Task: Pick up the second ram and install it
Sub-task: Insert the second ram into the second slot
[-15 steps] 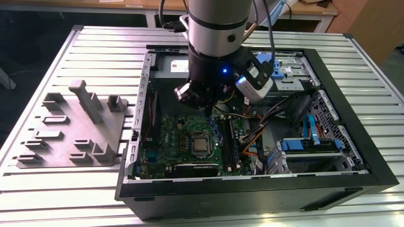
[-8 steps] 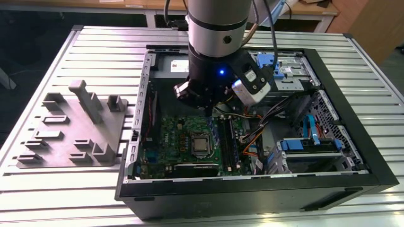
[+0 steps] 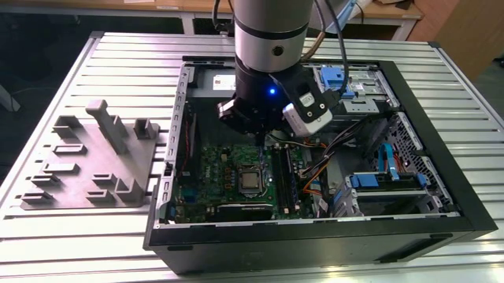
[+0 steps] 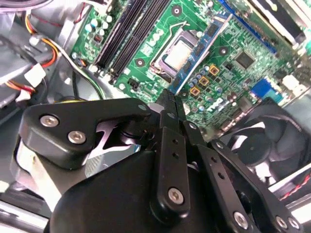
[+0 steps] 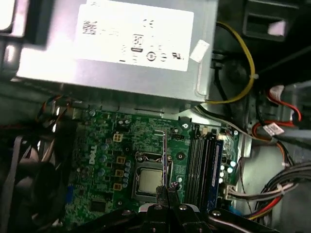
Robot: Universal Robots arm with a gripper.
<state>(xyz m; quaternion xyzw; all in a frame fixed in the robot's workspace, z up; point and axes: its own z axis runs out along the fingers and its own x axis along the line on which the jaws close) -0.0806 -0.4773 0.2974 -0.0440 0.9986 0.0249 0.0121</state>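
Carriage of the second ram point(image 4: 201, 51) towards its seat is judged to be the step in hand. The stick is grasped at one end by the gripper point(image 4: 168, 99), with the jaws clenched on it. It is held on edge inside the open computer case point(image 3: 315, 231), over the motherboard point(image 4: 233, 77) and close by the CPU socket point(image 4: 180, 51). How far it is held clear of the board cannot be told.

In the exterior view the stick point(image 3: 261, 158) is seen hanging as a thin upright line below the gripper point(image 3: 260, 140). The memory slots point(image 3: 285, 177) lie at about 4 o'clock from its lower end, just past the socket point(image 3: 250, 180). A grey moulded tray point(image 3: 87, 159) is seen on the table point(image 3: 94, 236), at 9 o'clock from the case.

The stick is not yet in any slot, so the installing is judged undone. Seating is judged to call for the board's edge to be brought parallel to a free slot point(image 5: 200, 165), centred over it, and pressed straight in without tilt, since a skewed entry could jam.
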